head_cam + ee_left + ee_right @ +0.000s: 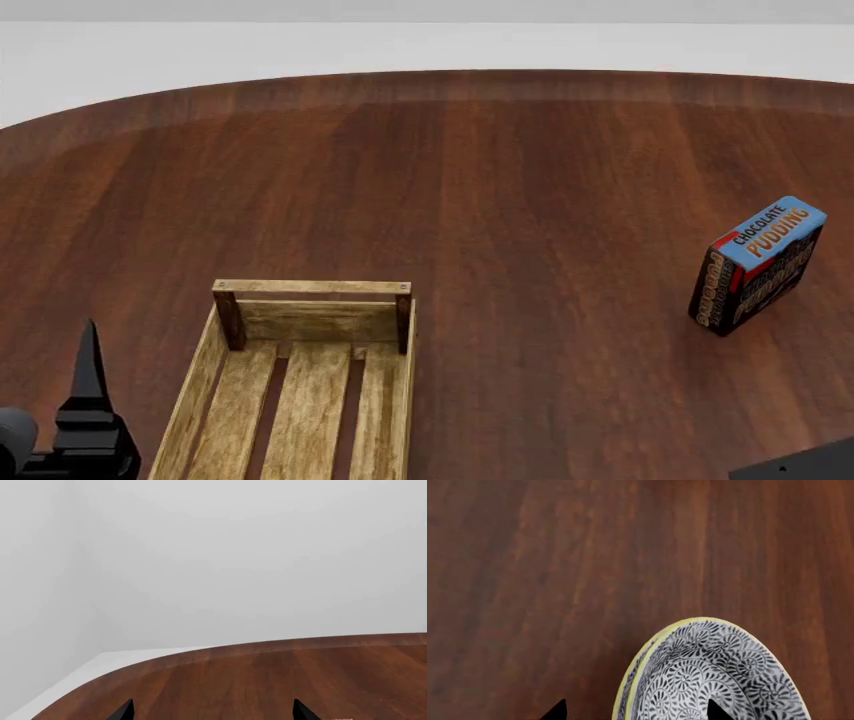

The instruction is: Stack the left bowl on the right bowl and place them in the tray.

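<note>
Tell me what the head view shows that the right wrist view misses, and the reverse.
Only the head view shows the rectangular light-wood slatted tray, with no bowl in the part in view, and the upright blue-topped chocolate pudding box to its right. Only the right wrist view shows the open right claw, right above a black-and-white patterned bowl with a yellow rim. Both show the dark reddish-brown wooden table and part of the bowl.

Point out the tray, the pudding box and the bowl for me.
tray (311, 287), head view, far end plank.
pudding box (755, 265), head view, front face.
bowl (714, 675), right wrist view, patterned inside.
</note>
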### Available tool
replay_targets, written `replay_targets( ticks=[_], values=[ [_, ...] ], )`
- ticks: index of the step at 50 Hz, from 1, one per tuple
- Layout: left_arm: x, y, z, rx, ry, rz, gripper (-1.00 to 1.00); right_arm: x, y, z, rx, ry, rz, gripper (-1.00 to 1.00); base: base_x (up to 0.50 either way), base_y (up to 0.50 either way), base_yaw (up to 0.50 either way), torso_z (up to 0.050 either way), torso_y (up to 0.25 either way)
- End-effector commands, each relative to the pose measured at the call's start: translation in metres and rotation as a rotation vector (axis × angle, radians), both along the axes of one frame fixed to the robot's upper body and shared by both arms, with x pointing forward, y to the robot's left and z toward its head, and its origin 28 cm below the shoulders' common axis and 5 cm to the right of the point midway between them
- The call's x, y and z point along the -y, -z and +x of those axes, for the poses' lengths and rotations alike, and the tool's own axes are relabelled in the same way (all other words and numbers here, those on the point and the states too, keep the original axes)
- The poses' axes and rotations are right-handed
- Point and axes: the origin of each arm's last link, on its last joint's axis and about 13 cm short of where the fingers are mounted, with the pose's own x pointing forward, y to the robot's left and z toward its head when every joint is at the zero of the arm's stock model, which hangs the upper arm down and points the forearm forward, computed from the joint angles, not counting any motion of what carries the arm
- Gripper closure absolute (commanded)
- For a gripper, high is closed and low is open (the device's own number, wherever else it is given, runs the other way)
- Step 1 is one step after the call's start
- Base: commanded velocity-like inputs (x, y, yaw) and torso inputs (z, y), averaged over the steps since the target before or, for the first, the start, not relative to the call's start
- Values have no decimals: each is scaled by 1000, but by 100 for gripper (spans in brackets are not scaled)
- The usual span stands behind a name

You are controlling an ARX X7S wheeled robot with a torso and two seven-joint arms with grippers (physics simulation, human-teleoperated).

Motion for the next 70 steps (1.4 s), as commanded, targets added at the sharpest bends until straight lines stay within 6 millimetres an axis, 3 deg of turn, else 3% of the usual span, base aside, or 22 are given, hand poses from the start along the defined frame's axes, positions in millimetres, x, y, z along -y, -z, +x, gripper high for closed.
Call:
replay_targets(
  ticks=[1,70],
  values=[
    [0,2,1,-2,1,2,-100,4,8,5,-37,11,0,-100,0,0,0,0,0],
    [4,3,3,-9,9,13,-100,19,56,13,-161,93,85,-100,0,0,0,0,0]
  ],
)
